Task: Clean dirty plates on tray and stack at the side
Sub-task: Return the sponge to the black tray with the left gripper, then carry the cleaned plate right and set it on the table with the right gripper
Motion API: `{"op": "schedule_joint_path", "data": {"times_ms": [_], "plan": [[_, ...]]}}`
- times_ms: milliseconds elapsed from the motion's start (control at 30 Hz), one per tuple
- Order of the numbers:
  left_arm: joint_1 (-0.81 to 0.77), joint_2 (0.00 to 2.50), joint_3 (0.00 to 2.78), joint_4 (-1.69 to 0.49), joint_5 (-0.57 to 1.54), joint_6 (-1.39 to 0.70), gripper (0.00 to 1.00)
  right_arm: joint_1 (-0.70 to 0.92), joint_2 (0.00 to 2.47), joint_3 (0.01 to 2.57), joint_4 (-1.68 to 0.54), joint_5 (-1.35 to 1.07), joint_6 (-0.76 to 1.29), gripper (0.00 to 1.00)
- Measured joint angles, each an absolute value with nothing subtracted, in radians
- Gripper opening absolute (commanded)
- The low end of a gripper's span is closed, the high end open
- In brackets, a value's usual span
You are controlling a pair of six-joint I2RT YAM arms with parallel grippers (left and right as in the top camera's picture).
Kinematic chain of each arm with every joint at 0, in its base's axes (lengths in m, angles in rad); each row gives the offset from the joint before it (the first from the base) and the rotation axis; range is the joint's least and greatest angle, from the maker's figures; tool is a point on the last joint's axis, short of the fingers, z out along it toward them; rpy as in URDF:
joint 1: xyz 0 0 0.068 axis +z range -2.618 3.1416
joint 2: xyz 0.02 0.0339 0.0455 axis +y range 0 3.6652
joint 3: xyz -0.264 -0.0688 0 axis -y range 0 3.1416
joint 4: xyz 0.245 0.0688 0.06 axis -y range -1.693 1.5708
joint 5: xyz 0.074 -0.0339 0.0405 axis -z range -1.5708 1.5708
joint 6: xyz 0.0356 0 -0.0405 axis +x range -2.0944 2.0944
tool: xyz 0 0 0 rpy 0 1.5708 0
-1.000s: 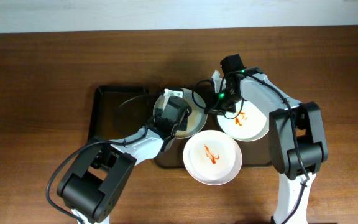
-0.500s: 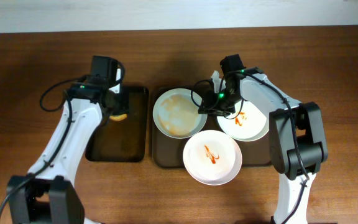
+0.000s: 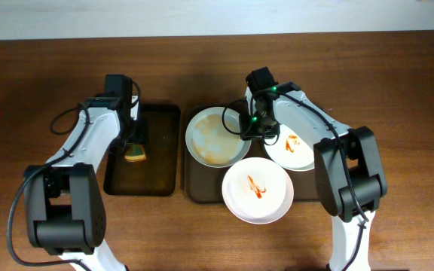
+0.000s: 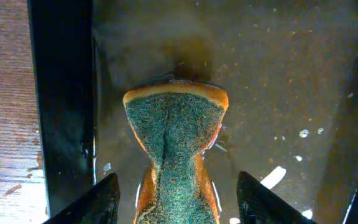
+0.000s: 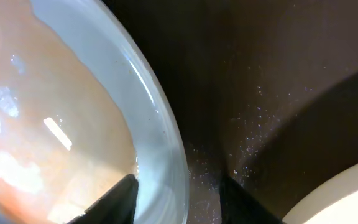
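Currently | left hand [image 4: 176, 199] stood wide astride sponge [image 4: 176, 124] | right hand [image 5: 178, 199] narrower, straddled plate [image 5: 73, 106] rim | risk: wet rim might slip free.

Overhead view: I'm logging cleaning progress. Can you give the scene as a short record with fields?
plates: three, all on right tray, none stacked aside
left plate: brownish wet film
right plate: red smear
front plate: red smear
sponge: lying in wet left tray
left claw: open, fingers either side of sponge
right claw: open, straddling left plate's rim
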State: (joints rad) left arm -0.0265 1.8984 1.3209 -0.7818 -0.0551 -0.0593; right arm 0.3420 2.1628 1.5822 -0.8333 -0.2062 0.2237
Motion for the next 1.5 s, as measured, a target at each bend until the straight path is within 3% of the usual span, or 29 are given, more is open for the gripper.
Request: {"op": "schedule_joint_path", "data": {"times_ms": [67, 100, 133, 167, 233, 367, 733, 967, 1267, 1500], "plan": [[-0.027, 1.902, 1.381, -0.845, -0.052, -0.056, 0.82, 0.342, 2.163, 1.582, -0.834, -0.205, 0.224, 0.4], [-0.027, 1.902, 1.421, -0.861, -0.051, -0.057, 0.99, 0.342, 2.163, 1.582, -0.834, -0.203, 0.224, 0.39], [-0.027, 1.901, 1.479, -0.868, -0.051, -0.056, 1.0, 0.342, 2.163, 1.582, -0.834, -0.202, 0.224, 0.2], [-0.027, 1.9, 1.493, -0.868, -0.051, -0.06, 1.0, 0.342, 2.163, 1.582, -0.834, -0.202, 0.224, 0.08], [-0.027, 1.9, 1.493, -0.868, -0.051, -0.06, 1.0, 0.342, 2.163, 1.582, -0.836, -0.2, 0.225, 0.04], [-0.027, 1.9, 1.493, -0.868, -0.051, -0.06, 1.0, 0.342, 2.163, 1.597, -0.85, -0.204, 0.229, 0.04], [-0.027, 1.9, 1.493, -0.871, -0.051, -0.06, 1.0, 0.34, 2.153, 1.958, -1.176, -0.199, 0.224, 0.04], [-0.027, 1.9, 1.493, -0.851, -0.052, -0.06, 1.0, 0.399, 2.153, 1.971, -1.193, -0.158, 0.234, 0.04], [0.098, 1.898, 1.699, -0.866, 0.083, -0.06, 1.0, 0.681, 2.153, 1.973, -1.001, 0.077, 0.316, 0.04], [0.103, 1.898, 1.699, -0.872, 0.102, -0.06, 1.0, 0.728, 2.153, 1.974, -0.833, 0.253, 0.303, 0.04]]}}
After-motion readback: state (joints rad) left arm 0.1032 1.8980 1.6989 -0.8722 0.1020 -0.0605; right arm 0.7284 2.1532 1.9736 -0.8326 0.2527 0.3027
